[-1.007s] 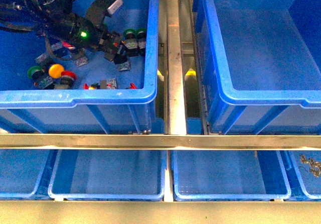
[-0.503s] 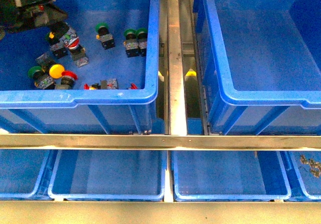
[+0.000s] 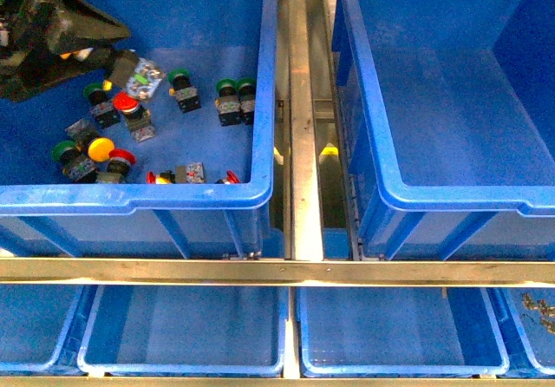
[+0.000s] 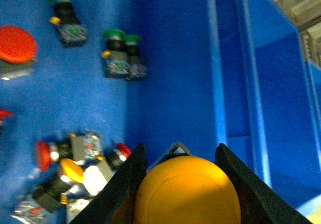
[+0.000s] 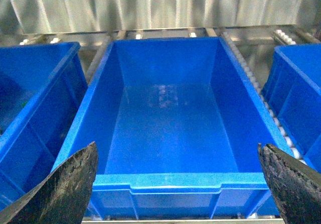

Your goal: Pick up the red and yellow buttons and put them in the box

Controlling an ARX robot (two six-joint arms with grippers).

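My left gripper (image 4: pixel 180 152) has its jaws pinching the yellow button (image 4: pixel 186 191) by the sides of its body. It's up over the source bin (image 3: pixel 139 198), and the box (image 5: pixel 165 181) is off to the right past the metal rail (image 3: pixel 299 144). I'd call the button light, hard plastic, but that smooth dome looks slippy, so the blocky body seems the safer hold. The cap faces my wrist camera, so I'm guessing the long axis runs along the jaws, with the body hidden behind it. My right gripper (image 5: pixel 176 148) has its jaws spread wide, holding nothing.

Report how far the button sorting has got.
Done: nothing, the box is empty. In hand: the left gripper is shut on a yellow button. Left: carry it over, then the red buttons and second yellow in the left bin.
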